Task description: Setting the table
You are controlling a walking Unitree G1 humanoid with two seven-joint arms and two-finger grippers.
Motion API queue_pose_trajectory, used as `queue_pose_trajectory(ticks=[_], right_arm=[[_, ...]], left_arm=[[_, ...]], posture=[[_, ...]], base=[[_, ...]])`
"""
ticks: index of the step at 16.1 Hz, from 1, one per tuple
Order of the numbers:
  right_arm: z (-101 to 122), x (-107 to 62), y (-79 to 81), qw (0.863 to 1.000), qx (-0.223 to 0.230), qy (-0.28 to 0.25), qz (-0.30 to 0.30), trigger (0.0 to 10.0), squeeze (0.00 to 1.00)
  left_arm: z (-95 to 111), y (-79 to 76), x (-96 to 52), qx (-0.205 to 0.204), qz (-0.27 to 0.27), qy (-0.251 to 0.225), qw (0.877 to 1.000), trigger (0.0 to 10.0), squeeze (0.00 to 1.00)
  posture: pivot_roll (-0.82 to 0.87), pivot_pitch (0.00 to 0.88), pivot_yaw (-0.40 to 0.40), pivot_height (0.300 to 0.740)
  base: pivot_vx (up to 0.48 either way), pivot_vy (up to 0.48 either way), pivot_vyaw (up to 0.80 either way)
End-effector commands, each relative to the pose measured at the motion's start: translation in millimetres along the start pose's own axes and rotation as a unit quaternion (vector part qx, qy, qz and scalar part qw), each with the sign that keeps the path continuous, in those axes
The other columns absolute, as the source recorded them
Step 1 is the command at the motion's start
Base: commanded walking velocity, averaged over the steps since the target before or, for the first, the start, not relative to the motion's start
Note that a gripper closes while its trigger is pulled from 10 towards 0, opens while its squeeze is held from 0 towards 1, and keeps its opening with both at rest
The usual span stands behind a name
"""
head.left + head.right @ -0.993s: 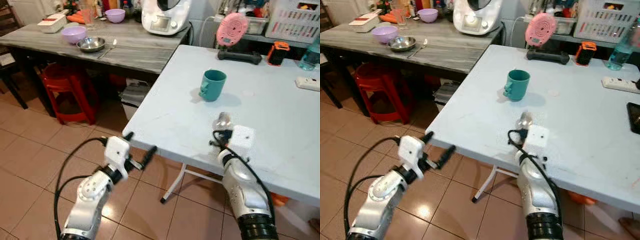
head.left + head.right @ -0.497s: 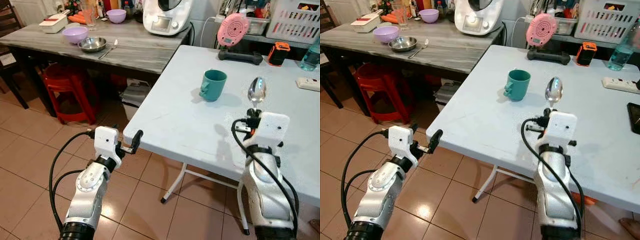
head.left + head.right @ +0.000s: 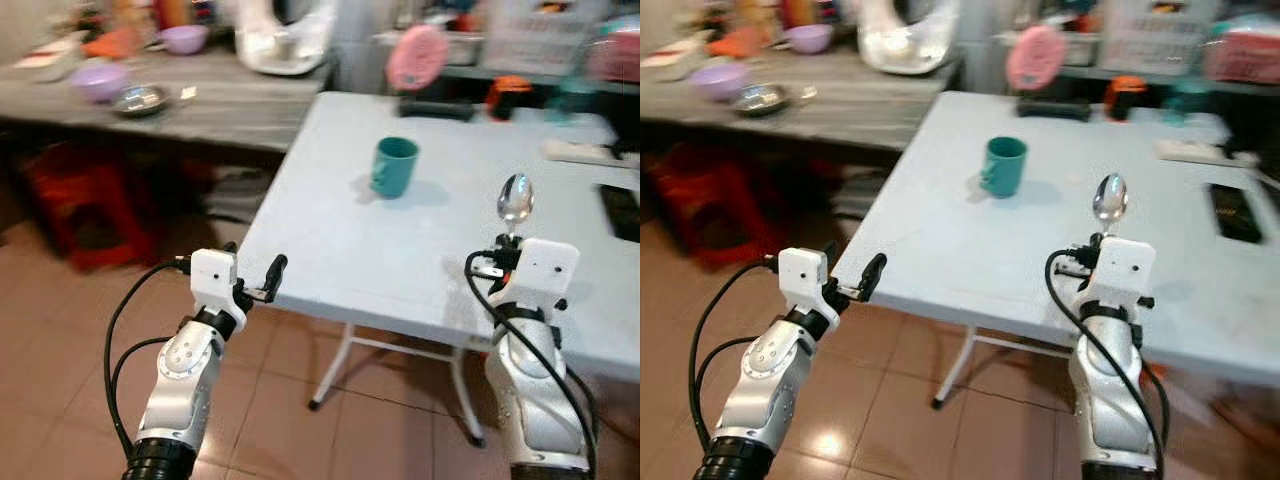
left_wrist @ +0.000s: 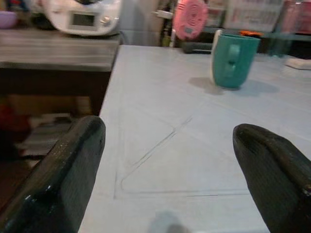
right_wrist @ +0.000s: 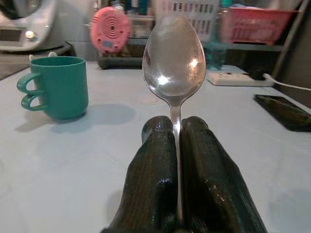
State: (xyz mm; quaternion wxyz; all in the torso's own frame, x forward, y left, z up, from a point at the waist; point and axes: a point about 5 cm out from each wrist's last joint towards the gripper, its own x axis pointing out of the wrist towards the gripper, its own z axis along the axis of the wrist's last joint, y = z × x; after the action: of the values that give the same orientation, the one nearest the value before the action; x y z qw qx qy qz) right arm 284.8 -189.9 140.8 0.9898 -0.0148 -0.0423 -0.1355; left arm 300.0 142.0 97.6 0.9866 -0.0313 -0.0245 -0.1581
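You won't find any readable text, label, brand or number here; the appliance's small screen on the wooden bench is too blurred to make out.

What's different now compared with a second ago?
The right gripper has lifted the spoon off the white table; a second ago it was low on the tabletop, now it stands bowl up. The left gripper stayed open, off the table's edge. The mug kept its place.

We noted the spoon as mirror-polished metal, the teal mug glossy, the white table matt.
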Motion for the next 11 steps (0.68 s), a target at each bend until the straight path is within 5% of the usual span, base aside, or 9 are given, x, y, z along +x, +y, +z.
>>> queue_pose_trajectory(ticks=[1,11], right_arm=[[7.4,-0.5,1.0,1.0,0.001,-0.015,0.005,10.0,0.0],[7.4,-1.7,3.3,1.0,0.003,-0.019,0.017,10.0,0.0]], left_arm=[[1.3,1.2,1.1,0.001,0.002,-0.003,1.0,10.0,0.0],[1.3,-0.1,5.2,0.002,0.002,-0.006,1.0,10.0,0.0]], posture=[[-0.07,0.0,0.028,0.74],[-0.07,0.0,0.03,0.74]], base=[[0.0,0.368,-0.8],[0.0,0.37,-0.05]])
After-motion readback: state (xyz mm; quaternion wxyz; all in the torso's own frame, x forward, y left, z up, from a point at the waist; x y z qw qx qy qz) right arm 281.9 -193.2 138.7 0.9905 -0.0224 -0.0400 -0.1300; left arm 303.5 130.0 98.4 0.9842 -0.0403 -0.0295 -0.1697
